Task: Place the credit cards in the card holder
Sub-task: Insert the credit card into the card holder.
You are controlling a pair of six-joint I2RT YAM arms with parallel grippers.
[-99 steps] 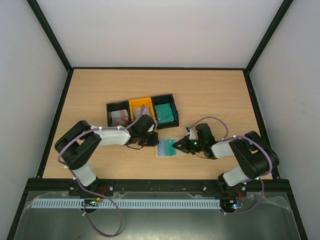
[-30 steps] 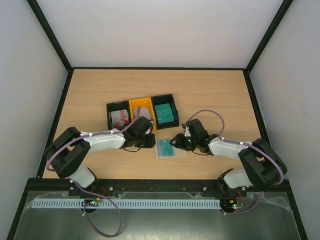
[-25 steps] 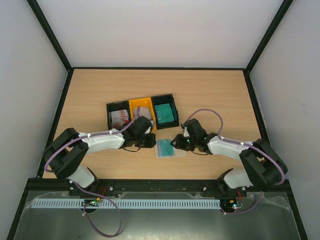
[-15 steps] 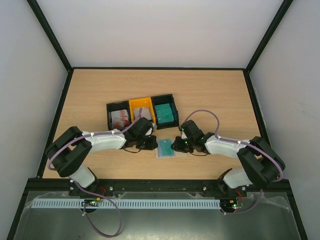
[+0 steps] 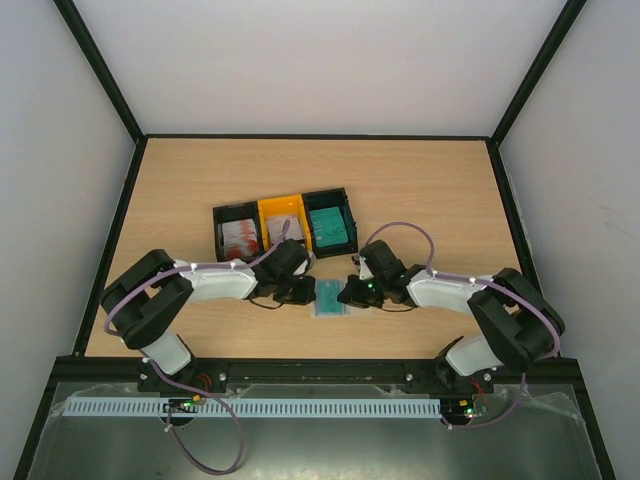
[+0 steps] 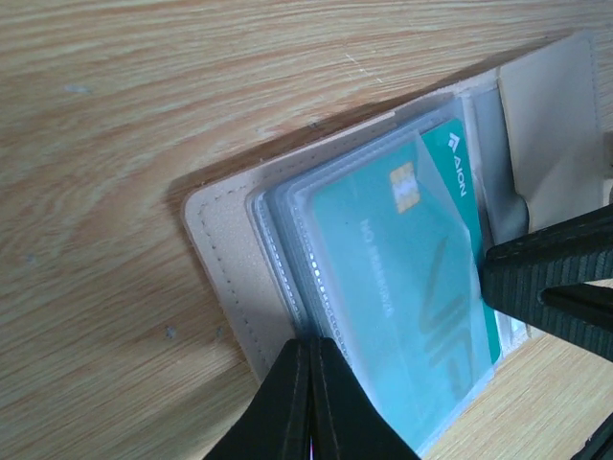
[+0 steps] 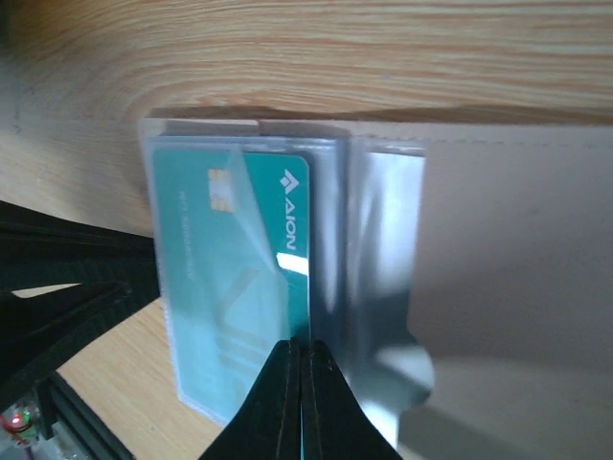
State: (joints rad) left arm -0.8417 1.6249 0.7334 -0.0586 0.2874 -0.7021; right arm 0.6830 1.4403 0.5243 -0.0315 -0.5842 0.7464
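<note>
Both arms reach in low over the wooden table (image 5: 420, 180), meeting at the small beige fold-over card holder (image 5: 330, 298), which lies open near the front middle, just in front of the joined black-yellow-black plastic trays (image 5: 280, 200).

The left hand (image 6: 308, 350) has its 2 fingers pressed together, tips right at the near edge of the holder's clear plastic sleeves. It may be nipping a sleeve leaf, but the wrist view does not settle that.

The right hand (image 7: 302, 356) comes in from the opposite side, fingers also pressed tight, tips on the long edge of the teal green plastic card (image 7: 230, 287). That card sits inside a clear sleeve, chip and white logo showing through. The beige flap (image 7: 517, 240) lies flat beside it.

Back in the trays, a white card with red blotches (image 5: 240, 235) lies in the left black compartment and another teal card (image 5: 330, 228) in the right black one.
</note>
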